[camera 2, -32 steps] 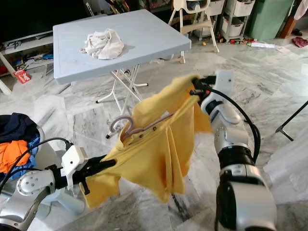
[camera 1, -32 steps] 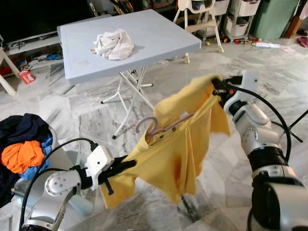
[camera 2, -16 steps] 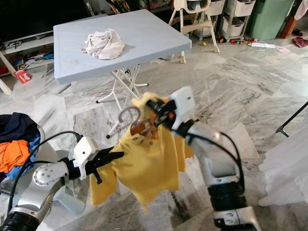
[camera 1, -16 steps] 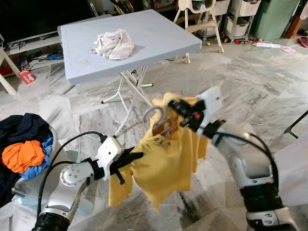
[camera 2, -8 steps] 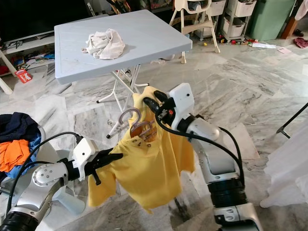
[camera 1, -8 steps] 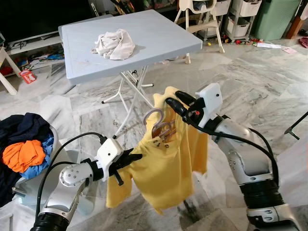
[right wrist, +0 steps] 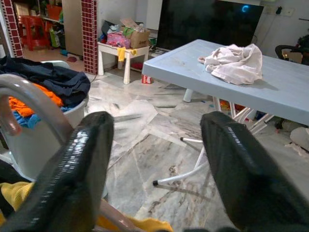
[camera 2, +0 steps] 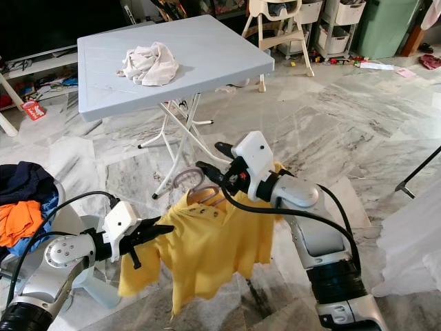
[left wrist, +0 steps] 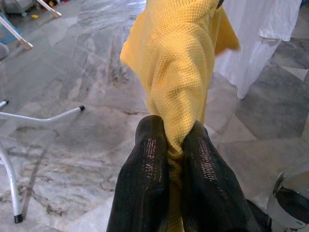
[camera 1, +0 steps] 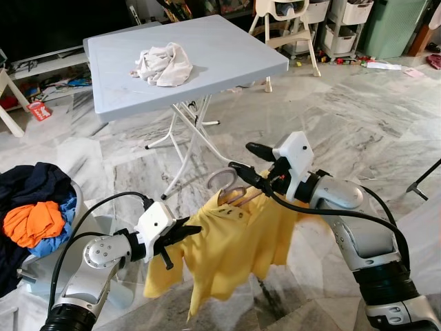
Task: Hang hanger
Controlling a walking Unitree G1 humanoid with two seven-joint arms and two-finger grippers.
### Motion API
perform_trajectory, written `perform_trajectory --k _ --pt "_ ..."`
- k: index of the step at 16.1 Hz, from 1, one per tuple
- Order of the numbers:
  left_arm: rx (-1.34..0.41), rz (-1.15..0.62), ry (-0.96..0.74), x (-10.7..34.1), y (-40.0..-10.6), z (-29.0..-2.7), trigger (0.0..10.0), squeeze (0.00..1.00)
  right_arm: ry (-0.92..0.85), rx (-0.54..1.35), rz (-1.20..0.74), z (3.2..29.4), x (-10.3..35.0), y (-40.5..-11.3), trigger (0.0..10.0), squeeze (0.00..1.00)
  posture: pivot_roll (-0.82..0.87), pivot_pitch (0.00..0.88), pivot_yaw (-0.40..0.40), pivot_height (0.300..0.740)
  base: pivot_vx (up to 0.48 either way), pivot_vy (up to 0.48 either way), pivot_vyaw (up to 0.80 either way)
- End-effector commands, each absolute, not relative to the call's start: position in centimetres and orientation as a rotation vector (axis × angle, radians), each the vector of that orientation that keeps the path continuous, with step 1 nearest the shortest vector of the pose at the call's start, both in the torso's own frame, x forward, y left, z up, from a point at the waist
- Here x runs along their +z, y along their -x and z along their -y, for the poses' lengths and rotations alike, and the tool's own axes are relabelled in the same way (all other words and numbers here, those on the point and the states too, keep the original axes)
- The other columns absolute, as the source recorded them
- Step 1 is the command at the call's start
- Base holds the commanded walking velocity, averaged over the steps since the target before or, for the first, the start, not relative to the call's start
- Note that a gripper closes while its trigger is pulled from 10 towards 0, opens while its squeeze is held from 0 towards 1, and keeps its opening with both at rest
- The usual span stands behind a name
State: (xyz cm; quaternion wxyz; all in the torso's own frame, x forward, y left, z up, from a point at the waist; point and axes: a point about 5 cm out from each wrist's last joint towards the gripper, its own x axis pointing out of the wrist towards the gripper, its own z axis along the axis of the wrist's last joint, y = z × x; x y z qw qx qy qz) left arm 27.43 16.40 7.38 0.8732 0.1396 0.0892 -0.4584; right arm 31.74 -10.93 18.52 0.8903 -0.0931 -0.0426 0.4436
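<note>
Holding the yellow polo shirt [camera 1: 227, 248] by one pinch leaves the load badly balanced. The left gripper [camera 1: 180, 236] is clamped on a bunch of fabric at one shoulder or sleeve; in the left wrist view its two black fingers [left wrist: 152, 169] press together with the knit cloth squeezed between them. The garment hangs in the air in front of the robot, over the marble floor [camera 1: 358, 110], well clear of the near edge of the folding table [camera 1: 227, 52].

The hanger [camera 1: 231, 193] sits inside the collar, its grey hook [camera 1: 219, 179] poking up above it. The right gripper [camera 1: 256, 160] is spread wide, fingers well apart, with the hook lying just beside one finger in the right wrist view; it appears to grip nothing, though whether a finger brushes the hook cannot be told.

The likely trouble: with the hanger unsupported and the shirt tilted towards the left gripper's pinch, the hanger could slide out of the neck opening or the whole shirt could sag to the floor. A closing move of the right gripper that misses the thin hook could also knock it askew. No rail or rack can be made out, so the hanging place remains uncertain.
</note>
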Motion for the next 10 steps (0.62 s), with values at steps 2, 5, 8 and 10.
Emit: perform_trajectory --k 2,5,8,10 --pt "-0.965 -0.112 -0.304 8.6 -28.0 -16.0 0.0 0.00 0.191 1.002 0.108 9.7 19.1 -31.3 10.0 1.00 0.00 0.000 0.070 0.740 0.000 0.000 0.00" --pt "-0.988 -0.128 -0.333 8.6 -27.9 -16.8 0.0 0.00 0.256 0.963 0.126 12.0 20.0 -31.8 10.0 1.00 -0.01 0.000 0.066 0.740 0.000 0.000 0.00" --pt "-1.037 -0.157 -0.358 8.8 -27.5 -17.9 0.0 0.00 0.336 0.967 0.139 13.6 20.8 -32.2 10.0 1.00 -0.01 0.000 0.066 0.740 0.000 0.000 0.00" --pt "-1.035 -0.163 -0.368 9.1 -27.6 -18.7 0.0 0.00 0.460 1.038 0.115 14.7 20.5 -31.9 10.0 1.00 -0.01 0.001 0.066 0.740 0.000 0.000 0.00"
